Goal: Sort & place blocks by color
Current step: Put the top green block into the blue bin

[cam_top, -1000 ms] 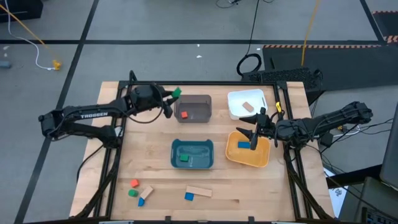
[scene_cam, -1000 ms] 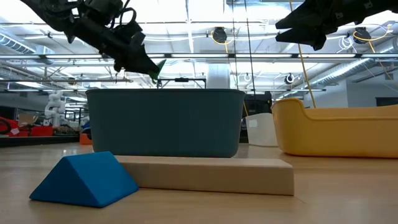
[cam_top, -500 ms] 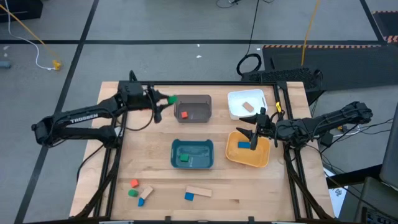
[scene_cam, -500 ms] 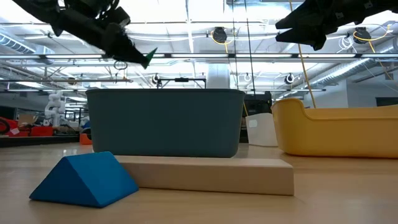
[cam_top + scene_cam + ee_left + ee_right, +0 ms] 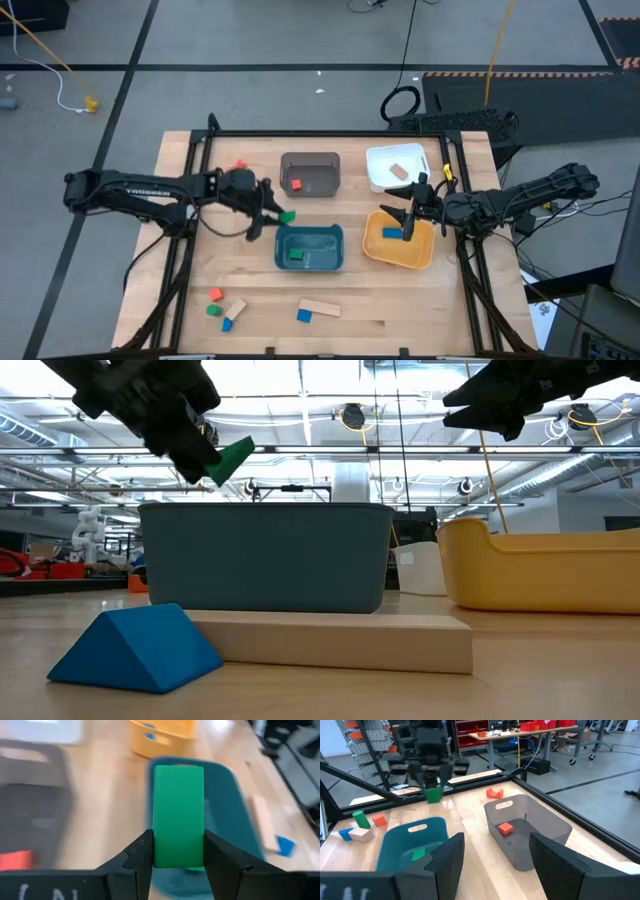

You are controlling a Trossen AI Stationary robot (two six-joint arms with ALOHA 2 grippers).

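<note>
The left gripper (image 5: 275, 214) has moved from beside the grey plastic bin (image 5: 311, 175) to just beside the teal plastic bin (image 5: 310, 247), at its upper left corner; its jaws clamp the green rectangular wooden block (image 5: 178, 815). That block stands lengthwise between the jaws, its long axis pointing forward toward the teal bin. A red piece (image 5: 238, 166) now shows on the wooden worktop (image 5: 240, 270), where the arm had covered it. The right gripper (image 5: 408, 214) is unchanged over the yellow plastic bin (image 5: 397, 241), jaws wide and empty. A white tray (image 5: 397, 165) holds a plain piece. Loose blocks (image 5: 222, 305) lie near the front edge.
</note>
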